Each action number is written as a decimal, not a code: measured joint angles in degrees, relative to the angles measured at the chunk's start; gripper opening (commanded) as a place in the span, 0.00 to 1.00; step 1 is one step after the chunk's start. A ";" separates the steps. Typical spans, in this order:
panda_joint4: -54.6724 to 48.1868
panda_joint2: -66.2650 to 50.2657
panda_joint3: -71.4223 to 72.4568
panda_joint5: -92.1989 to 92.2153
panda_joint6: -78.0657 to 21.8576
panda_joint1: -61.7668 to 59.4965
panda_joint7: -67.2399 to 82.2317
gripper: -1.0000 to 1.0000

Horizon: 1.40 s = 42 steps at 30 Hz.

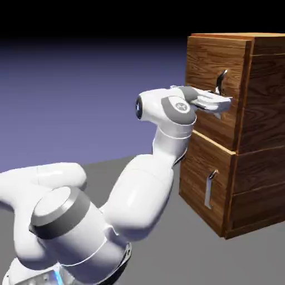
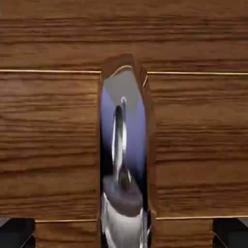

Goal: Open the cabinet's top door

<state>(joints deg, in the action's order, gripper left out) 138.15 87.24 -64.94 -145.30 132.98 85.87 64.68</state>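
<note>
- The cabinet (image 1: 245, 133) stands on the right of the exterior view, a tall box of brown wood-grain resting on the grey table (image 1: 167, 261).
- Its front faces left, toward the robot, and carries two panels, one above the other.
- The top door (image 1: 214, 92) is the taller upper panel; its slim silver bar handle (image 1: 221, 80) sits upright near the panel's middle.
- The lower panel (image 1: 206, 183) has a shorter silver handle (image 1: 210, 189), well below the arm's hand.
- The upper panel's edges look flush with the cabinet body; I see no gap there.
- The white arm (image 1: 139, 189) rises from the lower left, bends at the elbow and reaches right to the upper panel.
- The gripper (image 1: 222, 103) lies level, right at the top door, just under and beside the silver handle; from here I cannot tell whether it touches the bar.
- In the hand view, wood grain (image 2: 48, 145) fills nearly the whole picture, crossed by thin pale lines.
- Down the middle runs a narrow upright shape with a shiny silver bar (image 2: 120, 145) in it, mirroring blue-violet and grey.
- Two dark fingertips (image 2: 17, 232) show only at the bottom corners, far left and far right, so the hand stands wide.
- The silver bar lies between the fingers, not pinched by either of them.
</note>
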 measured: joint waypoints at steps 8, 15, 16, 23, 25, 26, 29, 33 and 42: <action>12.06 -3.12 7.33 1.07 -19.98 -4.31 -8.67 0.00; 18.31 -7.76 14.77 6.51 -37.43 -3.48 -14.83 0.00; 18.86 -8.59 15.83 7.53 -39.92 -3.01 -15.69 0.00; 20.22 -16.04 22.55 16.22 -57.36 2.46 -22.16 0.00; 19.74 -18.81 24.06 19.23 -62.35 4.69 -24.30 0.00; 19.34 -20.32 24.72 20.83 -64.84 5.92 -25.45 0.00; 17.38 -25.48 26.17 26.17 -72.31 10.06 -29.33 0.00; 12.77 -33.68 26.44 34.48 -81.54 16.45 -35.49 0.00; -1.75 -52.37 20.85 52.87 -92.23 28.59 -48.12 0.00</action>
<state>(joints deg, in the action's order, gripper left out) 136.40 34.87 -44.09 -92.43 40.75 114.45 16.56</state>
